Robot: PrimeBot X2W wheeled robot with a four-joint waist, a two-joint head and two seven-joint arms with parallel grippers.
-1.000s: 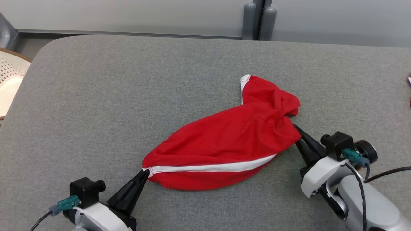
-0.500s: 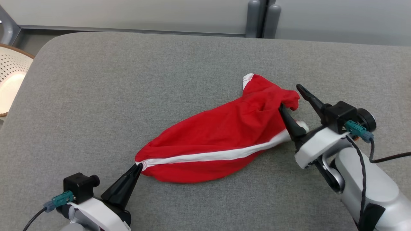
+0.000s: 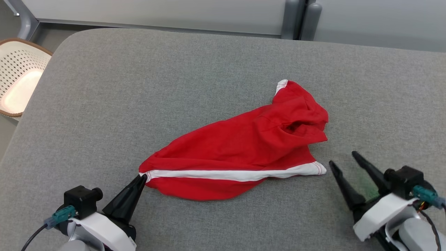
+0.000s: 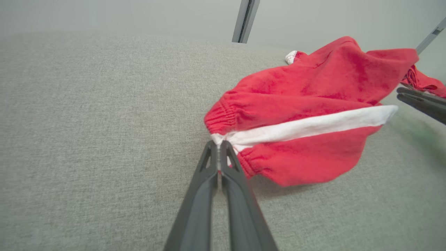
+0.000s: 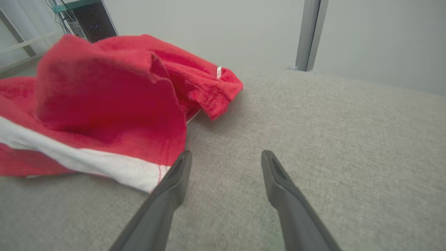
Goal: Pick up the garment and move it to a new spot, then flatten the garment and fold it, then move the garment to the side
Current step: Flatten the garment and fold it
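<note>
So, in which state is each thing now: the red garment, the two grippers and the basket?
red garment, lying rumpled on the grey surface, not flattened, not folded.
left gripper, jaws shut on a corner of the garment.
right gripper, jaws open, holding nothing, close beside the garment.
basket, upright, open at the top, partly cut off by the picture's edge.

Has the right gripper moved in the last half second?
Yes. The right gripper has pulled back from the bunched end of the garment, away from the grey post and toward the robot; it is open.
</note>
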